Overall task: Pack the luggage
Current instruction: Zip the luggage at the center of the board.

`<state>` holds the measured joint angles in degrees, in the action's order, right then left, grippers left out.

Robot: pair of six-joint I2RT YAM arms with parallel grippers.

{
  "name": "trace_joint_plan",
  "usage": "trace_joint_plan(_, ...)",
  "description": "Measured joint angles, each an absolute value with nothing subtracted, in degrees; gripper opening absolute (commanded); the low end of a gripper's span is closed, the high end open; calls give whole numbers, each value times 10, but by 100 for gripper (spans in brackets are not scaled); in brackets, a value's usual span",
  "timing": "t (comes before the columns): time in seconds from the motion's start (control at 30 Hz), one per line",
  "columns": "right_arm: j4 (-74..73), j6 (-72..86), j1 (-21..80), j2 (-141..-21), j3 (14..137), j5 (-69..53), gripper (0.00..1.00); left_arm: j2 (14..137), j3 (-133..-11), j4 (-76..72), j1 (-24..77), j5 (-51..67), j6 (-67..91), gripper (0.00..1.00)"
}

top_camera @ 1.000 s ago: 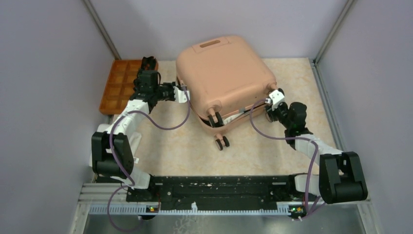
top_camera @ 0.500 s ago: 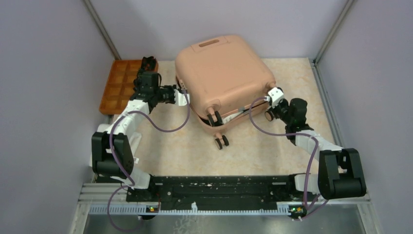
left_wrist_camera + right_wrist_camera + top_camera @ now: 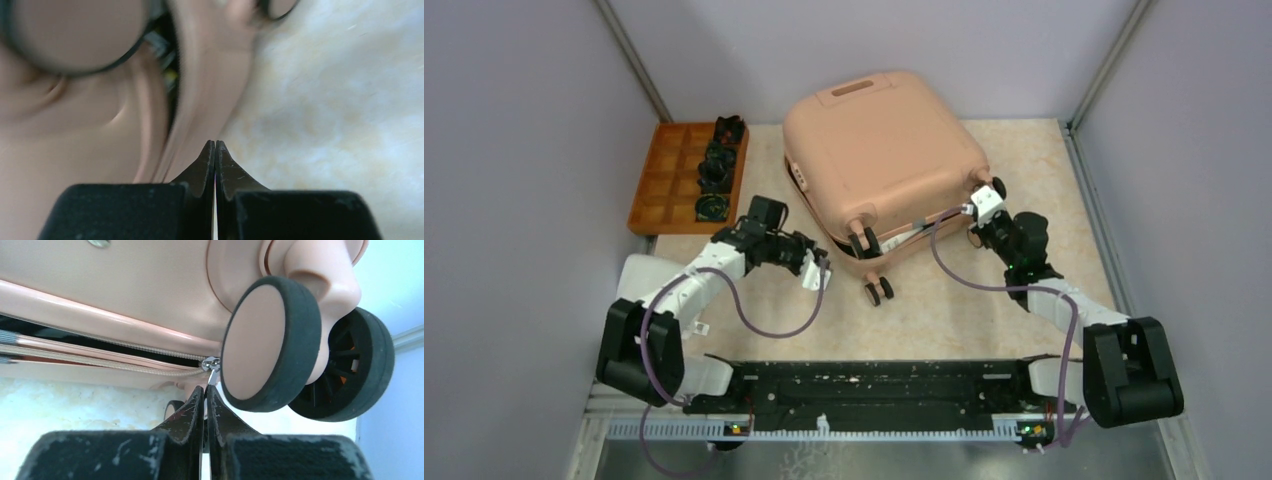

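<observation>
The luggage lies flat at the far centre of the counter, its far edge close to the back wall and its wheeled end turned near. Its lid sits slightly ajar along the near side, a dark gap showing above the zipper track.

The right jaws are at the luggage's near-right corner, just under a pink-faced wheel. They are pressed together on the tab of the silver zipper pull, which hangs down between their tips.

The left jaws are at the near-left corner, tips meeting with nothing between them. They sit just beside the lower shell's edge; whether they touch it cannot be told from the blurred left wrist view.

A free wheel juts out from the near edge between the two arms.

An orange tray sits at the far left against the wall, apart from the luggage, with black items in its right column. Bare counter stretches near the luggage up to the arm bases. A narrower strip runs along its right side up to the right wall.
</observation>
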<state>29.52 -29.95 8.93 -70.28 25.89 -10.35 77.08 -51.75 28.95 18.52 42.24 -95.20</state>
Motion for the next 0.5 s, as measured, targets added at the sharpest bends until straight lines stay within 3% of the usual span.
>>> trace_joint_plan(0.2, 305, -275, 113, -672, 237, -112, 0, 786, -446, 242, 256, 417, -969, 0)
trace_joint_plan(0.5, 304, -258, 131, -672, 237, -125, 0, 881, -452, 147, 263, 391, -987, 0)
